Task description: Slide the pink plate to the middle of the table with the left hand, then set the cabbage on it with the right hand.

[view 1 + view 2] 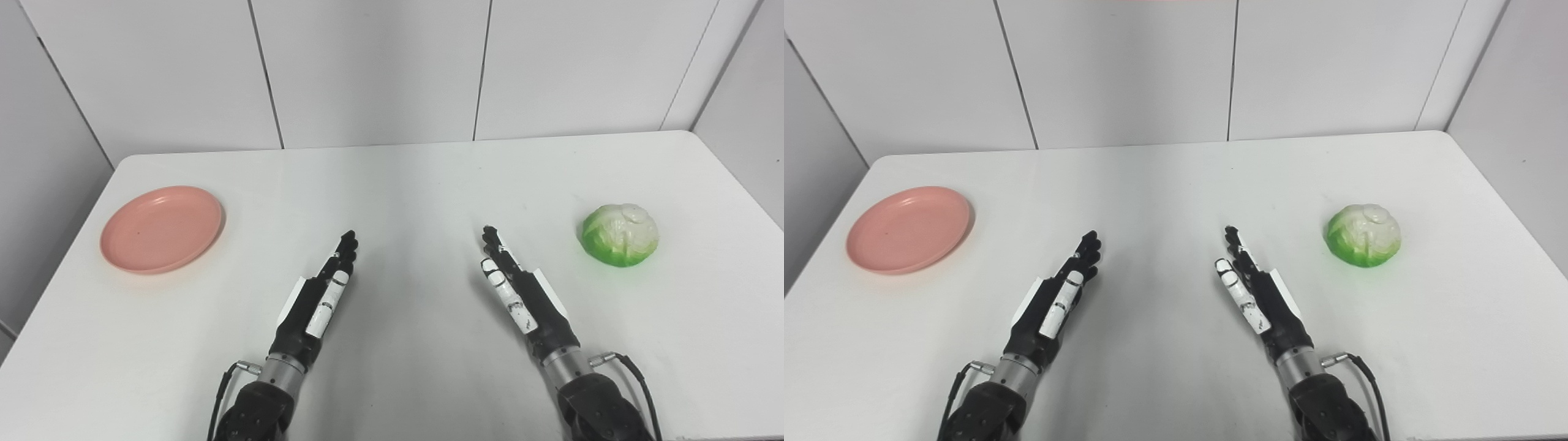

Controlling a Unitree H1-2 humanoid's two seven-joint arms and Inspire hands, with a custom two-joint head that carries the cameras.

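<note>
While untouched: one plate (160,228), one cabbage (620,235).

I see a white table (404,184) with rounded far corners filling most of my view, its top smooth and matte, with a soft sheen running down the middle. Behind it stands a wall of pale panels (367,67), split by thin dark vertical seams. The panels meet the table's far edge. On the left another panel (37,122) angles toward me, and on the right a similar one (1519,92) closes the corner.
</note>
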